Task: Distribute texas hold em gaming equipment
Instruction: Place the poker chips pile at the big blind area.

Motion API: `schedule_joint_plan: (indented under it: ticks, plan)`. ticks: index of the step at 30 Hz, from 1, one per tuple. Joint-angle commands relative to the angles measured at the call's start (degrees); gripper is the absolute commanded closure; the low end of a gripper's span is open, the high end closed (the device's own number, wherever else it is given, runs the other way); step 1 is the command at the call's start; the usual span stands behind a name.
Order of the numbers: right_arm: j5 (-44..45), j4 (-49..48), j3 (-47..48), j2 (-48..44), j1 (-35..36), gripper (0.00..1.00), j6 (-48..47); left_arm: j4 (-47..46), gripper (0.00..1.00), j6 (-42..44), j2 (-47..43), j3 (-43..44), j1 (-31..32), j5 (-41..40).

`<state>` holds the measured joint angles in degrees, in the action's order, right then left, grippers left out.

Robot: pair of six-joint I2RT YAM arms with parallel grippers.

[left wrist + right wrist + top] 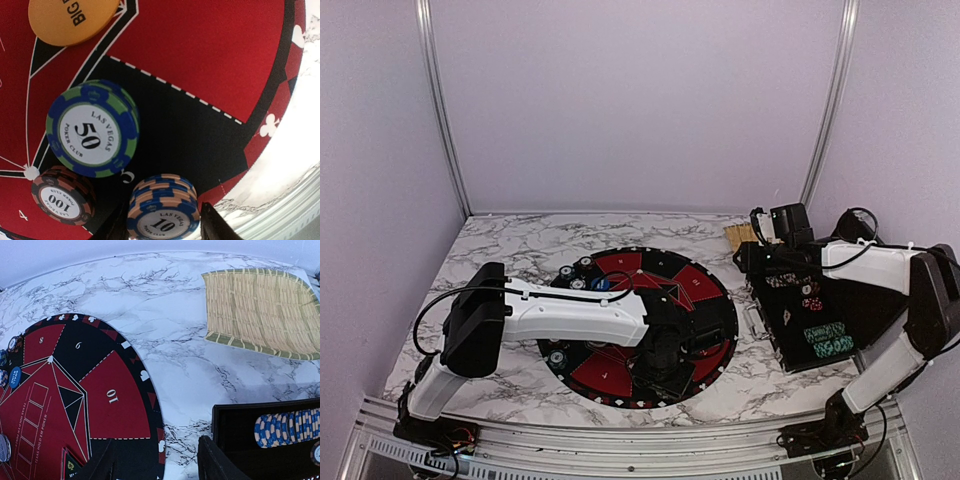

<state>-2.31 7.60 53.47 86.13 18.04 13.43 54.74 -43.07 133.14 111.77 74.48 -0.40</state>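
Note:
My left gripper (665, 365) (164, 226) hangs low over the near edge of the round black-and-red mat (705, 282). Its jaws stand close on both sides of a blue-and-peach stack of "10" chips (164, 207) on a black sector. Beside it stand a blue-and-green "50" stack (92, 129) and a dark red "100" stack (62, 202). An orange "BIG B" button (70, 20) lies further in. My right gripper (752, 258) (156, 460) is open and empty above bare marble, between the mat (115, 400) and the case. A deck of cards is partly in view on the mat.
The black case (790, 322) at the right holds several chip rows (827, 340); a blue-and-white row (286, 427) lies by my right fingers. A bamboo mat (260, 310) lies behind the case. Other chips (582, 266) and a blue button (15, 376) sit at the mat's left.

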Motion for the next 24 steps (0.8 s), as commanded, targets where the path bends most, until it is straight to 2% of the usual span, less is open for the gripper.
schedule_joint_plan:
  ticks: [1,24]
  plan:
    - [-0.2,0.2,1.5,-1.4,-0.6,0.47,-0.4,2.5,0.50,0.4,-1.5,1.4,0.2,0.1]
    - [-0.1,0.7,1.6,-0.9,-0.6,0.47,-0.6,3.4,0.46,1.7,-8.4,1.3,0.1,-2.0]
